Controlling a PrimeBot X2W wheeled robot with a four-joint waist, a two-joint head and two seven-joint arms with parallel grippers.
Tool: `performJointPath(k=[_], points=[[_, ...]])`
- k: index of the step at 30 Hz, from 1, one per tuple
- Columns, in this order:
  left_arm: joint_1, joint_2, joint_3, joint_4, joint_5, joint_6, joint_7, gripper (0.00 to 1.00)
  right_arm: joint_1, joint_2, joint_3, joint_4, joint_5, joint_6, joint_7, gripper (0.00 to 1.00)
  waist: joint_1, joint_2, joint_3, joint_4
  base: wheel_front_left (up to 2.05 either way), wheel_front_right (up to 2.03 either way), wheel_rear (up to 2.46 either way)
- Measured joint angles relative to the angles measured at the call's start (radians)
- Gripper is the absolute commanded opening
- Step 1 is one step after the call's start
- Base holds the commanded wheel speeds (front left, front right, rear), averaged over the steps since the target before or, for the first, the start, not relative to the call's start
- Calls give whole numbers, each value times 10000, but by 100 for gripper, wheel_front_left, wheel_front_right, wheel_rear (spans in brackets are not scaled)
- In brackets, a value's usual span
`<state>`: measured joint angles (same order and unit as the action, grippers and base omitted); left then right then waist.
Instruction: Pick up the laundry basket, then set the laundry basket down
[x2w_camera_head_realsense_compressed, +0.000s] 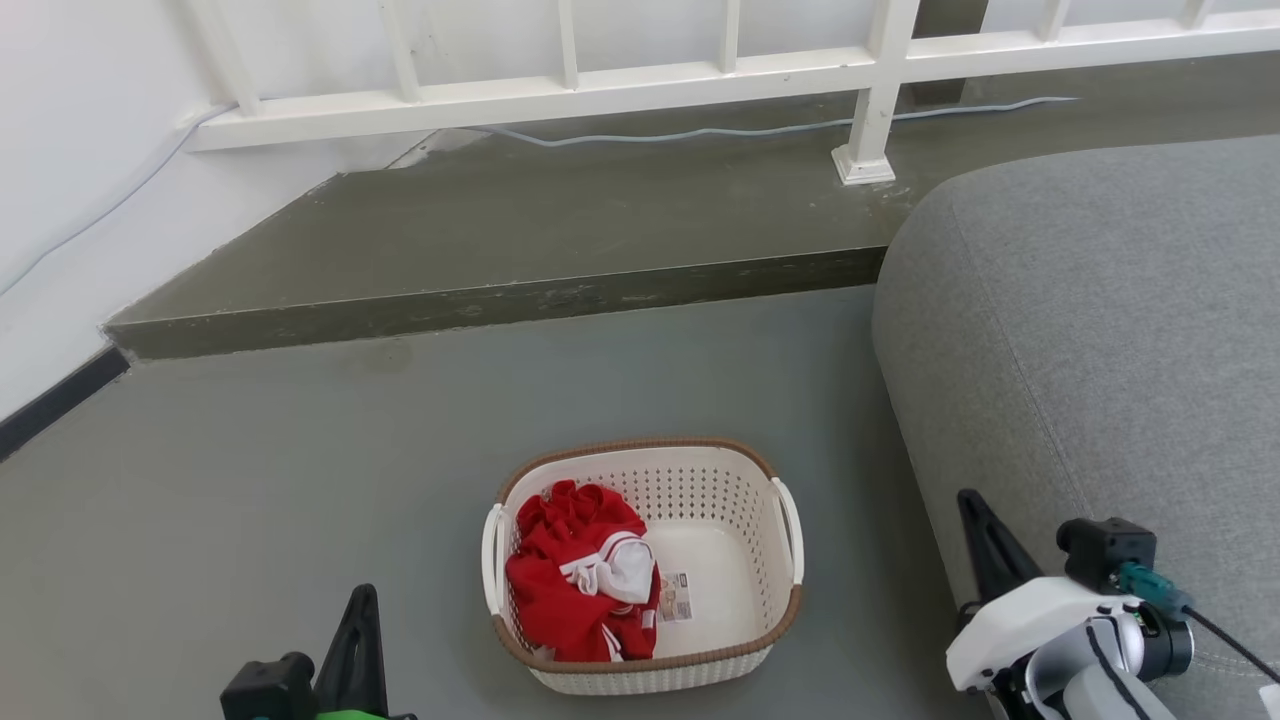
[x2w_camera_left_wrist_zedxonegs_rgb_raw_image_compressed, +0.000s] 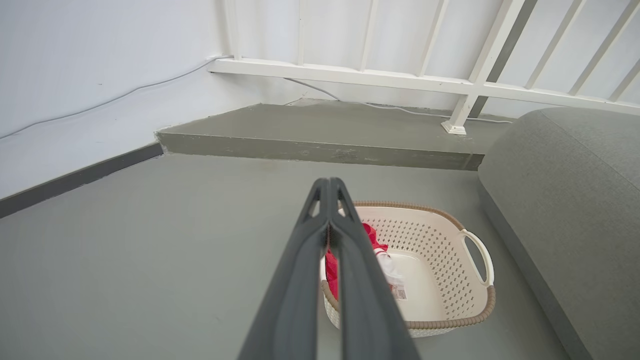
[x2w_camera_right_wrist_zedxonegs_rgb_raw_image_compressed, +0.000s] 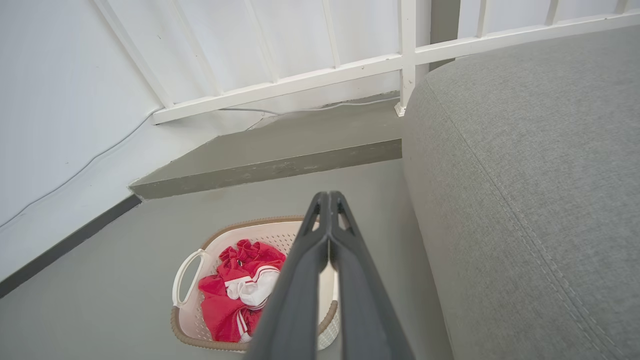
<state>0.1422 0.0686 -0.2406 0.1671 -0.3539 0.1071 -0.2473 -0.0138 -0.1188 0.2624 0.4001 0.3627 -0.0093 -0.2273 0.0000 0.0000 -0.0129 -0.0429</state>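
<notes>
The laundry basket (x2w_camera_head_realsense_compressed: 742, 490) stands on the grey floor in front of me, cream with perforated sides, a brown rim and white side handles. A red and white garment (x2w_camera_head_realsense_compressed: 575, 575) lies in its left half, and a paper label shows on its bottom. My left gripper (x2w_camera_head_realsense_compressed: 362, 600) is at the lower left, shut and empty, well left of the basket. At the lower right my right gripper (x2w_camera_head_realsense_compressed: 968, 502) is shut and empty, beside the sofa. The left wrist view has the basket (x2w_camera_left_wrist_zedxonegs_rgb_raw_image_compressed: 450, 240) behind the shut left gripper (x2w_camera_left_wrist_zedxonegs_rgb_raw_image_compressed: 330, 184). The right wrist view has the basket (x2w_camera_right_wrist_zedxonegs_rgb_raw_image_compressed: 200, 260) to the left of and partly behind the shut right gripper (x2w_camera_right_wrist_zedxonegs_rgb_raw_image_compressed: 329, 196).
A grey sofa (x2w_camera_head_realsense_compressed: 1100, 340) fills the right side, close to the basket. A raised grey step (x2w_camera_head_realsense_compressed: 520, 240) runs across the back under a white railing (x2w_camera_head_realsense_compressed: 620, 90), with a cable along it. A white wall (x2w_camera_head_realsense_compressed: 70, 180) with a dark skirting stands on the left.
</notes>
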Motion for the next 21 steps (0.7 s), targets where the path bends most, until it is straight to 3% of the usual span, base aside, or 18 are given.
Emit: performJointPath(k=[21], points=[[10, -54, 541, -111, -3179, -422, 679, 0, -62, 211, -920, -148, 2997, 272, 867, 0, 0, 0, 42, 87, 0, 0, 0]])
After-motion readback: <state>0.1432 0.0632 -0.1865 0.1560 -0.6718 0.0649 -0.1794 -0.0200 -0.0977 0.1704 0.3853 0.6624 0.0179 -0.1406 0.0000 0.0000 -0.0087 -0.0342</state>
